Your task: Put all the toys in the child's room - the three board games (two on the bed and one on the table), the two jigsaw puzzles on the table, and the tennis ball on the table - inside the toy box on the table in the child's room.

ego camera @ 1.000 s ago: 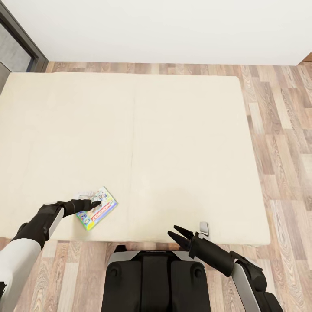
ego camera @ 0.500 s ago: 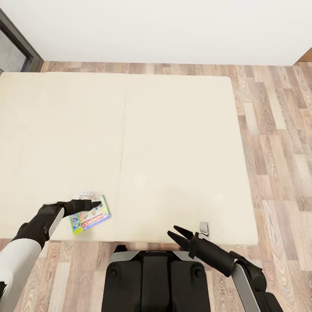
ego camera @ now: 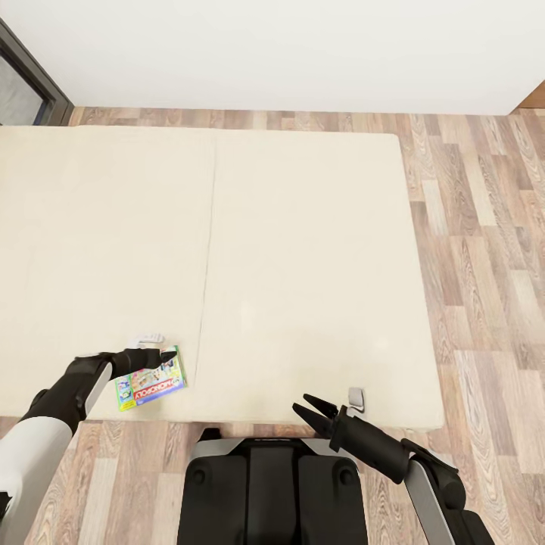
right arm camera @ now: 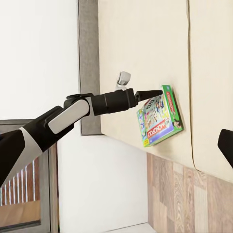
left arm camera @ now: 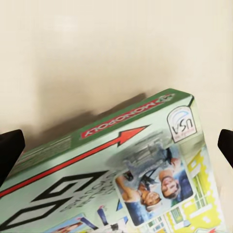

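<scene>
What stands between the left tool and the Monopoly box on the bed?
Nothing visible does. The left tool is already at the Monopoly box, which lies near the front edge of the bed. In the left wrist view the box sits directly between the two fingers, unobstructed.

Left arm (ego camera: 45, 424): white shell on the upper section, black forearm and wrist, tapering to a slim black gripper (ego camera: 168, 354) with pointed fingers. The right wrist view shows a pale grey panel set into the forearm between black joint housings.

Right arm (ego camera: 424, 473): matching build, with a bulky matte-black forearm, a white-grey strip along the lower link and a rounded black joint. Right gripper (ego camera: 316, 410): two narrow black pointed fingers.

Trunk (ego camera: 272, 492): black moulded panels split by a central raised block, round black caps at either side, light grey rim along the upper edge.

No cables, screws or markings discernible.
</scene>
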Robot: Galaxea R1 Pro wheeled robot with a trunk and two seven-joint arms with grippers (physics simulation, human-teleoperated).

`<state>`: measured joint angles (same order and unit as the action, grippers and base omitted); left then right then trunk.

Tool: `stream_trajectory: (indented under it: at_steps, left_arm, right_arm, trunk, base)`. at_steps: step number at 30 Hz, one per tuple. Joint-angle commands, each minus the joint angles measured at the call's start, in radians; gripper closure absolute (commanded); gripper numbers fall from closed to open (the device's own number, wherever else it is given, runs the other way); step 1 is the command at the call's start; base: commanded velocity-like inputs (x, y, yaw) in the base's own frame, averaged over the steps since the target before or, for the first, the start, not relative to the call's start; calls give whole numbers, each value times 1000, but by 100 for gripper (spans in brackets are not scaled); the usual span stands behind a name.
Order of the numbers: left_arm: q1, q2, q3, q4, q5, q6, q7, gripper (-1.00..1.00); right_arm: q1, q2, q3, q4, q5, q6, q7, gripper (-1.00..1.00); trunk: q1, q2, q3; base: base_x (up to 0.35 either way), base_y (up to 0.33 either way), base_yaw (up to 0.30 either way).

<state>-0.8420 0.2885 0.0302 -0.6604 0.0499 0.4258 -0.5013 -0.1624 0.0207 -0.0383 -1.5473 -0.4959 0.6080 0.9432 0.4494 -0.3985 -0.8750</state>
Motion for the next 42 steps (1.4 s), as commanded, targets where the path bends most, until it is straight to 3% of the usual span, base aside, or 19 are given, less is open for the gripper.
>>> stream_trajectory:
  at_steps: [1, 15, 19, 24, 29, 42]
  left_arm:
    - [0, 0, 3, -1, 6, 9, -4, -100]
    - [0, 19, 36, -1, 15, 19, -16, -100]
    - [0, 38, 89, -1, 21, 44, -26, -100]
    - [0, 53, 180, -3, 17, 79, -99, -100]
    - [4, 64, 211, -4, 15, 88, -151, -100]
    - [13, 93, 223, -4, 17, 91, -173, -100]
  right_arm:
    - [0, 1, -2, 0, -4, 7, 2, -100]
    - [0, 1, -2, 1, -4, 7, 2, -100]
    - [0, 1, -1, 1, -4, 7, 2, -100]
    - [0, 1, -1, 1, -4, 7, 1, -100]
    - [0, 1, -2, 1, -4, 7, 1, -100]
    - [0, 1, -1, 1, -4, 7, 1, -100]
  trunk:
    - [1, -1, -1]
    - [1, -1, -1]
    - [1, -1, -1]
    - [1, -1, -1]
    - [1, -1, -1]
    - [1, -1, -1]
  base:
    - [0, -3, 0]
    - [0, 0, 0]
    - [0, 0, 0]
    - [0, 0, 0]
    - [0, 0, 0]
    - [0, 0, 0]
